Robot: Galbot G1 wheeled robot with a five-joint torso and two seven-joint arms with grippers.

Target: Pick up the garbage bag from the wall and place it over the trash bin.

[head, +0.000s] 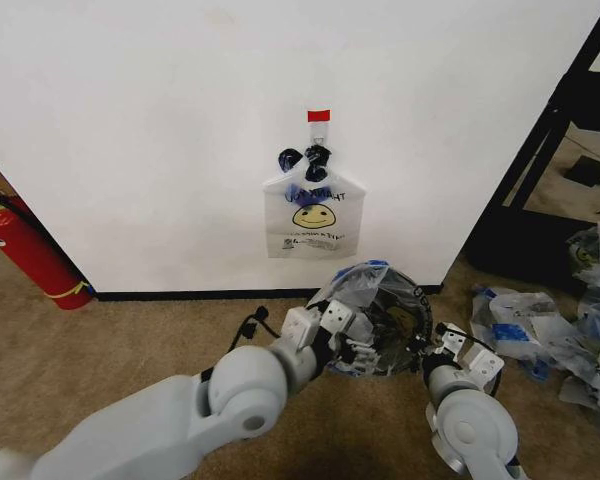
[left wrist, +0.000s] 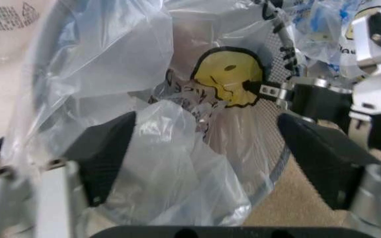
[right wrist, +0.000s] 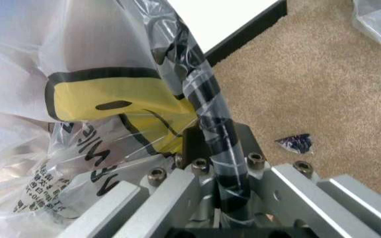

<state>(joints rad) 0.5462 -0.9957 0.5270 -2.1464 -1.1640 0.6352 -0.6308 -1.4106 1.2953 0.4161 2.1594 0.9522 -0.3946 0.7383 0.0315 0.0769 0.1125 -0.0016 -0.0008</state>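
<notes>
The garbage bag [head: 365, 300] lay draped over the trash bin [head: 400, 345] on the carpet at the foot of the wall, so pick-up appeared complete and the fitting well advanced; only seating the film round the rim seemed to remain. Inside the bin, the bag's yellow smiley print [left wrist: 229, 75] lined the mesh wall. The left gripper [left wrist: 204, 148] stood with jaws spread wide, bag film bunched between them but unclamped. The right gripper [right wrist: 207, 148] was closed on the bin's rim through the plastic. Another smiley bag [head: 314, 215] hung on the wall.
</notes>
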